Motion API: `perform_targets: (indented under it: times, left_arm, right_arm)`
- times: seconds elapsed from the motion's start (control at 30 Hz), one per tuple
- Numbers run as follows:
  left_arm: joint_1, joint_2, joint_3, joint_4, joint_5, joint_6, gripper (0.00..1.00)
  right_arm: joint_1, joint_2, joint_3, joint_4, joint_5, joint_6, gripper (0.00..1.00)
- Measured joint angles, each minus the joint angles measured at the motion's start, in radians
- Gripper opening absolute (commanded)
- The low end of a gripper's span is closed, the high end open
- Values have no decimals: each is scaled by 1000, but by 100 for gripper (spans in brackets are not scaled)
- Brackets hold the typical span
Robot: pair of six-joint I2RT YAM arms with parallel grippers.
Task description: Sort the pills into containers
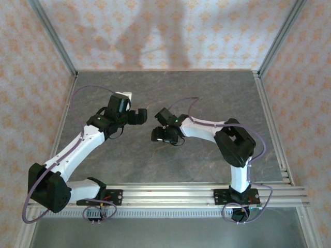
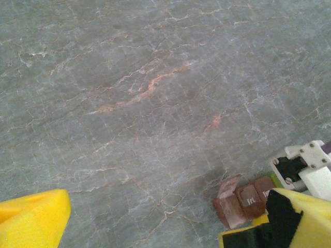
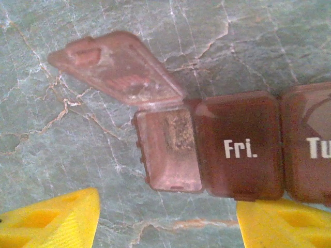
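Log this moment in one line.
pill box: end lid open, Fri. shut | right end effector: open, near it | left end effector: open, empty

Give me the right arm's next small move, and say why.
Probably slide the right gripper sideways over the Fri. compartment and lift its lid: the end compartment already stands open and looks empty, while Fri. is shut, and the gripper is open, holding nothing.

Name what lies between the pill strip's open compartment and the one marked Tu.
The closed Fri. compartment, touching the open compartment on one side and the Tu compartment on the other; the right wrist view shows it.
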Motion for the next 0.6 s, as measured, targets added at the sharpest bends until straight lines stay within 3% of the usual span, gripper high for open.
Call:
perform_targets:
  times: [0.37,0.53,0.6]
  left_arm:
    - [0,-22,-8,0,4,-5,100]
    - [0,-38,-32,8,27,-28,100]
    - [0,-40,-48,13,36,-36,100]
  right_arm:
    - [0,4,28,-19,2,-6,69]
    - [-8,-203,-33,-116,82,-20,71]
    - [-31,-325,-58,-169,135,-21,76]
